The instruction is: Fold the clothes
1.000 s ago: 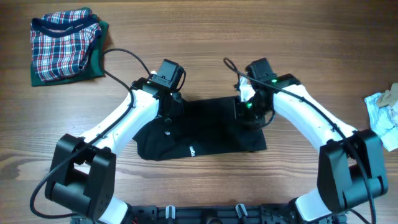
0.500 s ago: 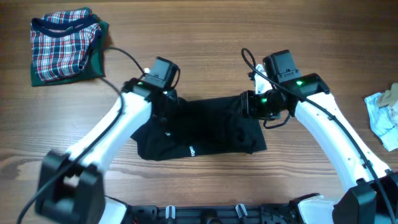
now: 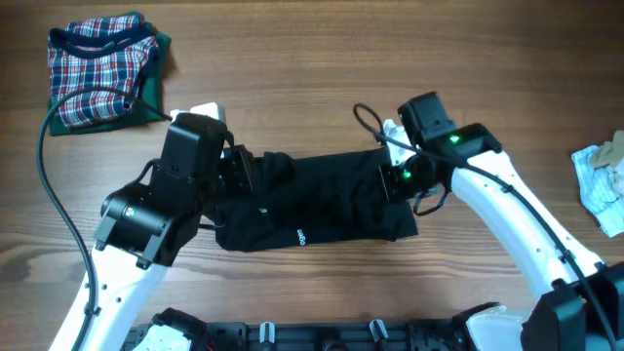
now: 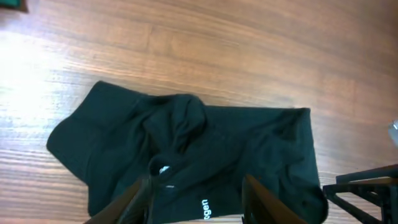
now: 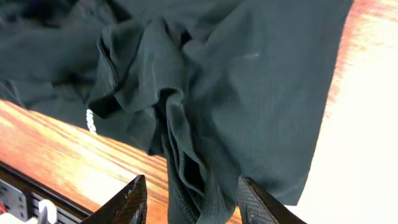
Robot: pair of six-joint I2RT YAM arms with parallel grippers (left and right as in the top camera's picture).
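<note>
The clothes, a black shirt [image 3: 322, 200] with small white lettering [image 3: 301, 236], lie bunched in a rough rectangle at the table's middle. My left gripper [image 3: 242, 175] hovers over the shirt's left end. In the left wrist view its gripper [image 4: 196, 204] is open, its fingers [image 4: 134, 200] spread wide above the rumpled shirt [image 4: 186, 149] and holding nothing. My right gripper [image 3: 395, 178] is at the shirt's right end. In the right wrist view its gripper [image 5: 193, 202] is open. A thick fold of the shirt [image 5: 249, 81] lies on the table below the jaws, touching neither finger.
A folded red, white and blue plaid garment [image 3: 102, 73] lies at the far left corner. A small pale blue and white cloth [image 3: 603, 180] sits at the right edge. Bare wooden table [image 3: 312, 58] surrounds the shirt.
My left gripper has opened, let go of the shirt and drawn back to the left and upward. The right gripper has shifted slightly along the shirt's right end.
</note>
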